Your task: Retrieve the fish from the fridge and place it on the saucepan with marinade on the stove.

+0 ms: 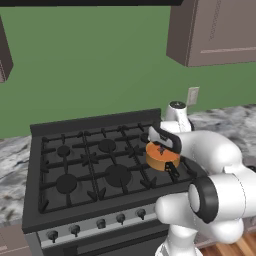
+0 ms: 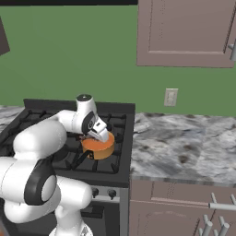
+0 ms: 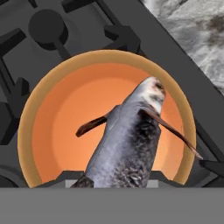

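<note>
Closest to the hand camera, the fish [image 3: 129, 144] extends from the bottom edge upward, head end pointing away from the lens and hanging over the open bowl of the saucepan [image 3: 52, 109]. Its grey body with pale markings and thin reddish fins covers the finger tips, so contact is not directly visible; the fish rising from between them indicates that the gripper [image 1: 161, 148] is closed on it, jaws part way apart.

Scene elements, largest first:

1. Green wall: runs across the rear of both base views, with brown wall cabinets [image 2: 186, 32] above.
2. Marbled grey counter [image 2: 184, 143]: flanks the range on both sides, with brown drawer fronts [image 2: 179, 207] below on the right side.
3. Stove [image 1: 85, 170]: black, with cast-iron grates, round burners, and a grey front carrying a row of dark knobs [image 1: 100, 223].
4. Robot arm: bends over the range from the near edge. The hand points down at the pan.
5. Saucepan: orange, seated on the front right burner, close to the counter edge. Its thin dark handle [image 2: 82, 157] points toward the front of the range.
6. Fish: held directly above the pan interior. Whether it touches the pan floor cannot be determined.
7. Wall outlet [image 2: 170, 97]: pale plate on the wall above the right counter.
</note>
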